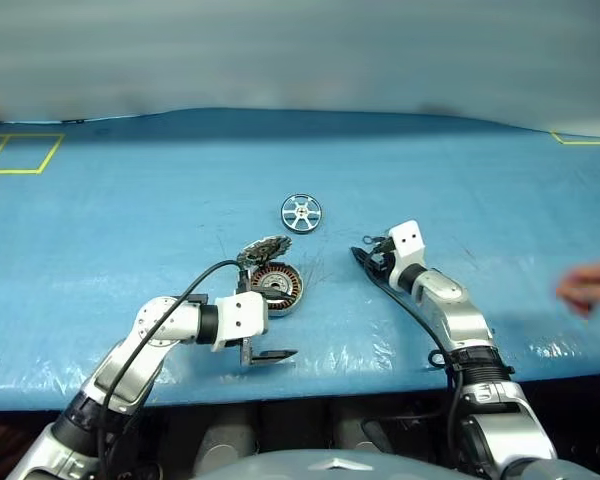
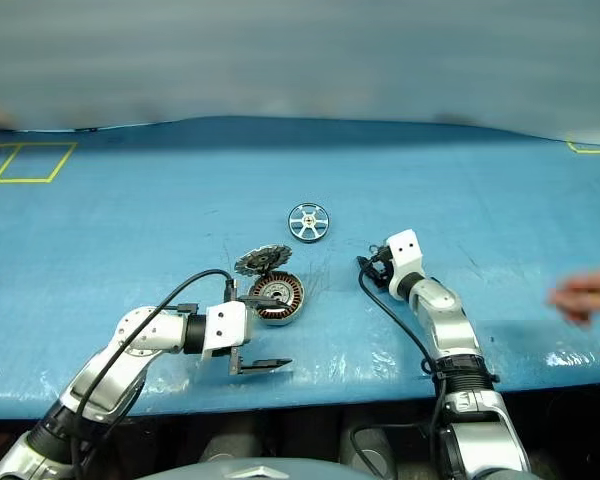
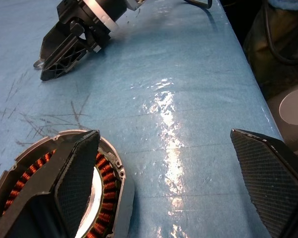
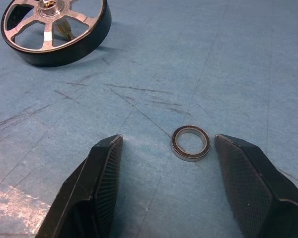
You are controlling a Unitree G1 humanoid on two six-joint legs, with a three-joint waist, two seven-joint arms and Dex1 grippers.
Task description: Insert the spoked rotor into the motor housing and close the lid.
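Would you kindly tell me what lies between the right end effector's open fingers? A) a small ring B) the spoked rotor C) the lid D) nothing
A: in the right wrist view a small ring lies on the table between the right end effector fingers; the spoked rotor sits farther off.

On the blue table (image 1: 130,220) lie one spoked rotor (image 1: 301,213), one motor housing (image 1: 277,286) with one lid (image 1: 263,249), and one small ring (image 4: 190,143).

A wide table (image 1: 130,230) covered in blue sheeting (image 2: 500,210) spans the scene, its surface scuffed with dark scratches and glossy where overhead light reflects. Yellow tape (image 1: 20,153) marks a rectangle at the far left corner. Beyond lies a blurred grey-blue backdrop, possibly a wall (image 1: 300,50).
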